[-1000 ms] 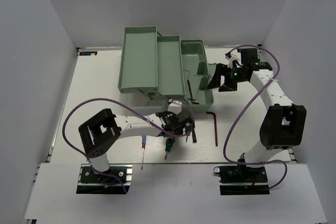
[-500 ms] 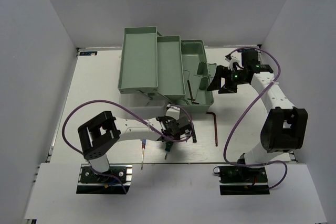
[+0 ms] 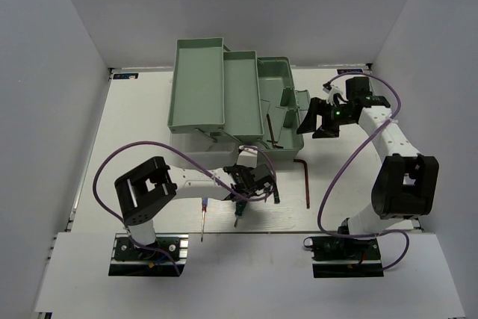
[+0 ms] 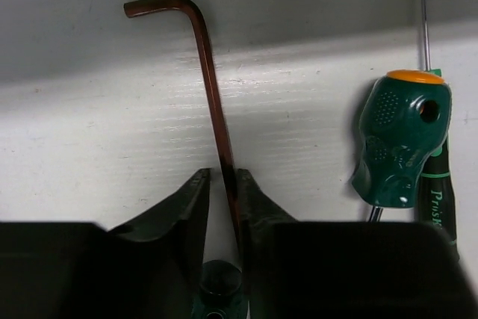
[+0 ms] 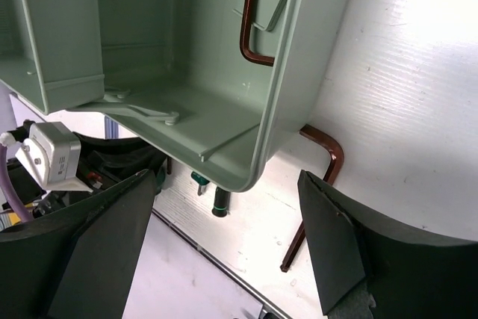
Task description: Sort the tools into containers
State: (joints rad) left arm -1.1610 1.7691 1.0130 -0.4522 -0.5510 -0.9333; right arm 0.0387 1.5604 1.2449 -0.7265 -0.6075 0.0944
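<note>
Status of left hand (image 4: 222,178): low over the surface (image 4: 89,132), fingers narrowed to either side of the long shaft of a reddish-brown hex key (image 4: 212,87). One finger looks to touch the shaft, while a sliver of surface shows beside the other. Whether the key is truly clamped cannot be told. In the wrist view the key lies flat, running from between the fingers toward 12 o'clock, its short leg bent off toward 9 o'clock. A green-handled screwdriver (image 4: 399,140) lies at 3 o'clock of the hand, apart from the key.

Step in hand, as judged: pick-up of this hex key. The next move calls for a firm pinch on a thin shaft lying flat. A lift and a carry toward 12 o'clock in the overhead view would follow, to where the mint-green trays (image 3: 198,87) stand open. Another hex key (image 3: 270,128) already lies in the rightmost compartment, the likely destination.

Outward, overhead view: a loose hex key (image 3: 306,179) lies at 3 o'clock of the hand and a blue-handled screwdriver (image 3: 202,218) at 8 o'clock, both on the surface. The right hand (image 3: 319,121) hangs at the toolbox's 3 o'clock end, fingers spread wide and empty.
</note>
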